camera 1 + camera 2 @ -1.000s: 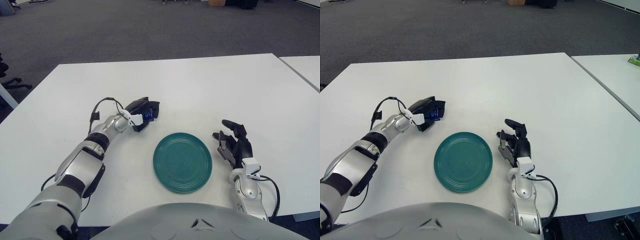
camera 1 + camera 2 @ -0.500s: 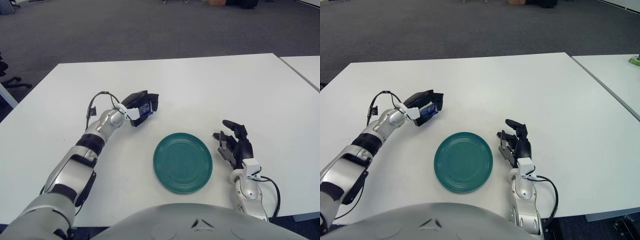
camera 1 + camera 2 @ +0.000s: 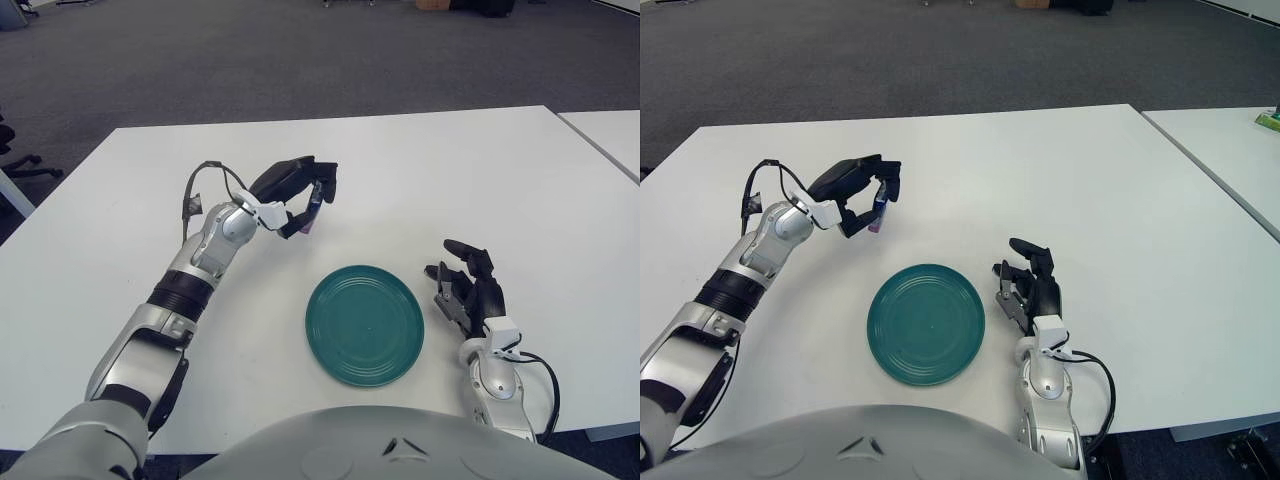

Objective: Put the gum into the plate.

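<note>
While the left hand (image 3: pixel 300 195) pinches the gum pack (image 3: pixel 313 216) beyond the green plate (image 3: pixel 365 324) — light, stiff, slippery, best gripped across its flat faces — the right hand (image 3: pixel 470 290) shows beside the plate, fingers relaxed.

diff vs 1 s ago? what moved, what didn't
The left hand, shut on the gum, has lifted it off the white table and carried it up and a little toward the robot's right, nearer the green plate but not yet over it. The plate is unmoved and empty; the right hand stays just right of it.
</note>
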Controlling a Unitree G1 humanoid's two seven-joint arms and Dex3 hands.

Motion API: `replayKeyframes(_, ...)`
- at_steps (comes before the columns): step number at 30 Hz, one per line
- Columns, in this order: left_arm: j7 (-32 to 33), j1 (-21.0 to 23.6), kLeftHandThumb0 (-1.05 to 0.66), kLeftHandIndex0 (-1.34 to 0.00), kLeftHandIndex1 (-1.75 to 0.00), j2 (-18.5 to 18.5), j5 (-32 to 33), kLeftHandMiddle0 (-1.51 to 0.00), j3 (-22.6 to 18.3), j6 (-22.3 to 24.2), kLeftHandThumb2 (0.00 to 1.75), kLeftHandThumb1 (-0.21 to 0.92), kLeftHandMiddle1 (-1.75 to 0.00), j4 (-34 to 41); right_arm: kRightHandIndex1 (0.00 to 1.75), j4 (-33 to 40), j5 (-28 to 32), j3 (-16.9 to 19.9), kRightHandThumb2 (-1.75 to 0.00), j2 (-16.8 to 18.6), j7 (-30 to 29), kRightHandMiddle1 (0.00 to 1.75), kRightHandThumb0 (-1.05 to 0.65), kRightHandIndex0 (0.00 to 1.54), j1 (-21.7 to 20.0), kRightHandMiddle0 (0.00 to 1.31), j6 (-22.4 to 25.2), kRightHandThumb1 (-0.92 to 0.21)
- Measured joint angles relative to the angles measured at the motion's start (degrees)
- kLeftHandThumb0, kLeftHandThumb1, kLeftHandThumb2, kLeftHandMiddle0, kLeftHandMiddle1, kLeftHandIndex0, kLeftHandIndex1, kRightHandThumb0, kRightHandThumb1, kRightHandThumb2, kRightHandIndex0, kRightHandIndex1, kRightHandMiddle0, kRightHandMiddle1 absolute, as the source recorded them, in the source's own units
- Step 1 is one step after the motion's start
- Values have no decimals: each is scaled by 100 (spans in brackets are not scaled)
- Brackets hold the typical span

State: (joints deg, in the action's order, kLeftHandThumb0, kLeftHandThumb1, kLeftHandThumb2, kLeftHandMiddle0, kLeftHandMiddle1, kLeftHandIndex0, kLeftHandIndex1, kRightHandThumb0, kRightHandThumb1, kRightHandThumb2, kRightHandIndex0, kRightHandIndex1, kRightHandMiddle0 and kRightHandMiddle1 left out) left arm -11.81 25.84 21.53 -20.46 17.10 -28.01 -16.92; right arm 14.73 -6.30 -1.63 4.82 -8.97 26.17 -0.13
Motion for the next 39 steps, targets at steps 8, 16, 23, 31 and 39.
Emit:
replayKeyframes(8,-210,-458,0,-79,-175,-77,21,-101,106,-120,171,-14,-141,618,83,10,-3,-11,-71,9,-7,101,-46,52,10,12,15,-92)
replayKeyframes(16,-389,-765,0,-79,-175,-75,-56,-97,264,-337,172,-13,-148,864,85,-36,2,-18,-70,21,-11,101,-44,53,7,11,1,-92)
replayKeyframes(23,-942,-1317,0,-74,-175,-137,33,-91,558,210,167,-6,-153,2046,86,-44,5,-19,-69,40,-14,100,-44,55,5,10,-26,-92)
replayKeyframes(31,-1619,-1627,0,-72,-175,-125,390,-90,774,699,159,-1,-144,2947,84,-153,10,-16,-69,59,-16,100,-45,55,-18,10,-102,-92)
replayKeyframes(39,-2181,-1714,0,-72,-175,-6,834,-92,803,997,155,0,-137,3449,82,-239,13,-4,-70,59,-15,100,-47,52,-47,10,-183,-92)
